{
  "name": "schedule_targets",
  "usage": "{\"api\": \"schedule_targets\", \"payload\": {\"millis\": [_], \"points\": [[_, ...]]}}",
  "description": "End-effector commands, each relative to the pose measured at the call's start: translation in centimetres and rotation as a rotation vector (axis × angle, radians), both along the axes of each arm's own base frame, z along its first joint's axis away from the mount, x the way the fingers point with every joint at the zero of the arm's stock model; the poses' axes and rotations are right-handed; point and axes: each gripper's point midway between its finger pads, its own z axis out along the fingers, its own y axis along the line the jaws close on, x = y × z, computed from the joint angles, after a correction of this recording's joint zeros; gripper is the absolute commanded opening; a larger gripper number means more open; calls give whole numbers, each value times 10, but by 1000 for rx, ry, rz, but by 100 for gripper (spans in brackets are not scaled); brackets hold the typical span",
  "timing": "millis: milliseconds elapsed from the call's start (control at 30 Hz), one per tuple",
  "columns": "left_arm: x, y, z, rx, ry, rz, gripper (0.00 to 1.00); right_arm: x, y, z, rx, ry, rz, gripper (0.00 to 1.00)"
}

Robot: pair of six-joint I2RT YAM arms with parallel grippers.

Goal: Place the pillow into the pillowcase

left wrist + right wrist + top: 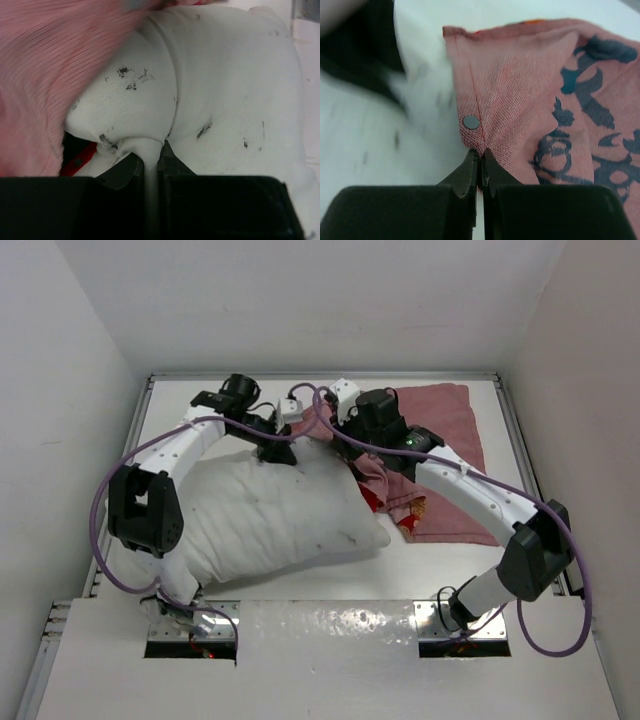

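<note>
White pillow (225, 90) pinched by left gripper (151, 159), pillowcase (520, 100) by right gripper (481, 165).

The scene was recorded from 3 views. The top external view was taken from above and behind the bases of the left arm (190, 440) and right arm (480, 495), facing down and forward, far enough that the whole table (400, 575) was framed. The left wrist view was set just behind the left gripper (150, 157) and aimed along its fingers, so near that the pillow (225, 100) ahead of the tips filled most of the frame. The pillowcase (40, 75) was blurred above and left of the tips. The right wrist view was aimed likewise past the right gripper (480, 156), very near. Pillow and pillowcase were shared by all 3 views.
</note>
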Motion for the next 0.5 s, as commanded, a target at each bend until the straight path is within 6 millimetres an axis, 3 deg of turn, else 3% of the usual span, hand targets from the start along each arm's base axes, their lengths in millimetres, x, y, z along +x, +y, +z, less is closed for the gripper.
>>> {"api": "schedule_targets", "payload": {"millis": [0, 200, 367, 400, 433, 467], "points": [[40, 29, 14, 0, -50, 143, 0, -35, -10, -14, -95, 57, 148, 0], [87, 48, 9, 33, -104, 319, 0, -75, -9, -36, -139, 218, 285, 0], [130, 62, -5, 42, -101, 540, 0, -81, -6, -45, -162, 254, 301, 0], [140, 67, -6, 46, -111, 593, 10, -80, -5, -49, -165, 268, 292, 4], [144, 69, -10, 52, -105, 612, 20, -72, -5, -48, -169, 250, 267, 43], [148, 69, -7, 51, -113, 621, 32, -68, -3, -47, -152, 262, 226, 66]]}}
